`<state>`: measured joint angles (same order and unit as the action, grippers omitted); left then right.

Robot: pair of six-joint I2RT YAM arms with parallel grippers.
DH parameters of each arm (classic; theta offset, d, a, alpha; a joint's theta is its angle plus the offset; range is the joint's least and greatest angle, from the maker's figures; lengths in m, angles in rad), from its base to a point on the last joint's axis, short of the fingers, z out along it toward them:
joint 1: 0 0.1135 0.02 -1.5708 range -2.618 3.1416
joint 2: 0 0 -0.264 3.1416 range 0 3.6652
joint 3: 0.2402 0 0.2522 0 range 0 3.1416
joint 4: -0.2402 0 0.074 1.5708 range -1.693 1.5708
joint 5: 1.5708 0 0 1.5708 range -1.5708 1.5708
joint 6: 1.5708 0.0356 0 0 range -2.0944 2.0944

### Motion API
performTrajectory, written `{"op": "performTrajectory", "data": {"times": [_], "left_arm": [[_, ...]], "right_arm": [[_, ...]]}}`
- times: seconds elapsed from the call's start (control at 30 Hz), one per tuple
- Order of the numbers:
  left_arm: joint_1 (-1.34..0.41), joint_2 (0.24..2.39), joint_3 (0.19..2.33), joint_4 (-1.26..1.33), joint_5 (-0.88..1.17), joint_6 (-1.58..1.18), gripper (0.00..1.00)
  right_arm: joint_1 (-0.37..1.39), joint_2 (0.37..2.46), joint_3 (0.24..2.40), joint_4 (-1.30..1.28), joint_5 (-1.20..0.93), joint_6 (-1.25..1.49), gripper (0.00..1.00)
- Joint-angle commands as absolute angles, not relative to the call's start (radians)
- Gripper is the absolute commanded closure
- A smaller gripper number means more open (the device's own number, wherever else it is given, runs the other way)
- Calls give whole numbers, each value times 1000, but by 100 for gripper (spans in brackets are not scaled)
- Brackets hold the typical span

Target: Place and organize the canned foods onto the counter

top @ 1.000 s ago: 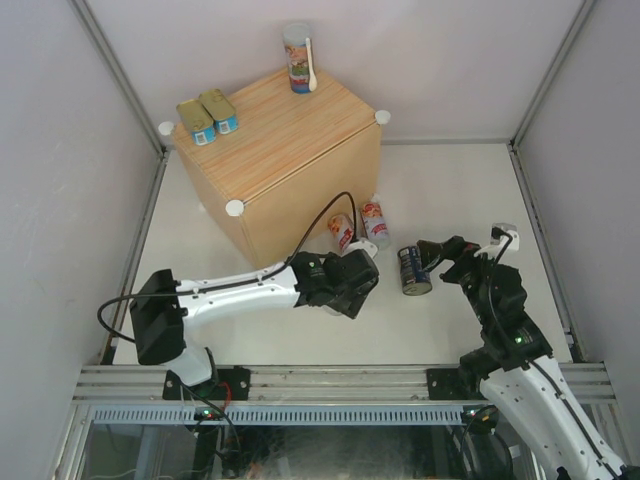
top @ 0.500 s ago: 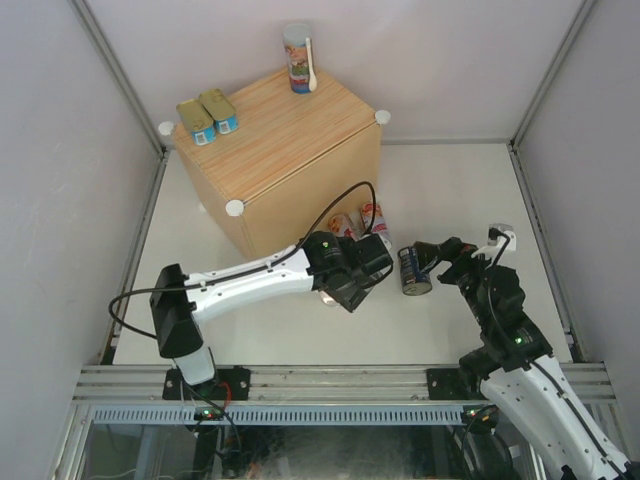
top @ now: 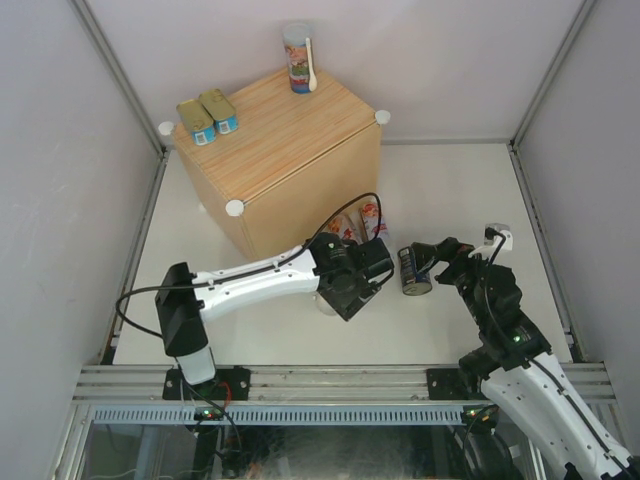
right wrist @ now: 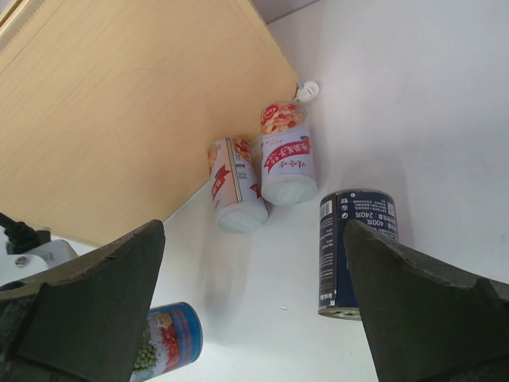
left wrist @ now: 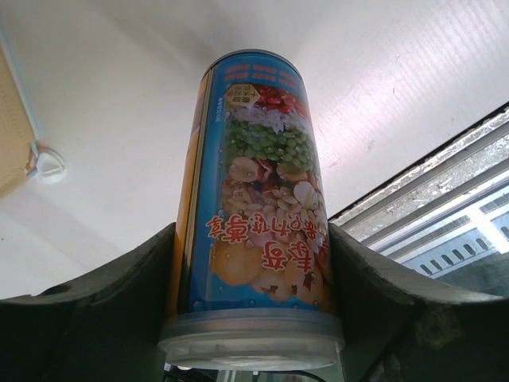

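tall blue-labelled can (left wrist: 254, 191) clamped in left gripper (left wrist: 253, 243); right gripper (right wrist: 254, 229) wide open, empty, short dark can (right wrist: 354, 251) near, white floor (right wrist: 445, 119) between.

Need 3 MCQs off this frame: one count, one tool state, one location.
1. How many cans sit on the counter? A) one B) three C) five
2. The left tool is: A) shut on the blue can B) open and empty C) resting on the counter
3. The dark can is: A) on the counter B) in the left tool C) on the table, ahead of the right tool

Answers:
1 B: two flat tins plus one tall can are up there.
2 A: the left wrist view shows both fingers against the can's sides.
3 C: the right wrist view shows it on the table beyond the open fingers.
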<state>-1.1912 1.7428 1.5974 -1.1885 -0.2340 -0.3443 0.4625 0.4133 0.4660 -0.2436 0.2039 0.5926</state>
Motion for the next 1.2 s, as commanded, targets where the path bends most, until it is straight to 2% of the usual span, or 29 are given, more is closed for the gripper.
{"op": "performTrajectory", "data": {"times": [0.0,0.2,0.63,1.17], "left_arm": [[-1195,1747,1635,-1171,-196,-295,88],[-1195,1780,1625,-1177,-166,-278,78],[-1194,1825,1616,-1164,-145,-255,51],[-1190,1855,1604,-1139,-129,-240,32]], "right_arm": [[475,402,492,-229,228,605,6],[488,389,493,-243,244,609,6],[496,374,466,-244,267,607,6],[484,393,471,-214,250,586,5]]}}
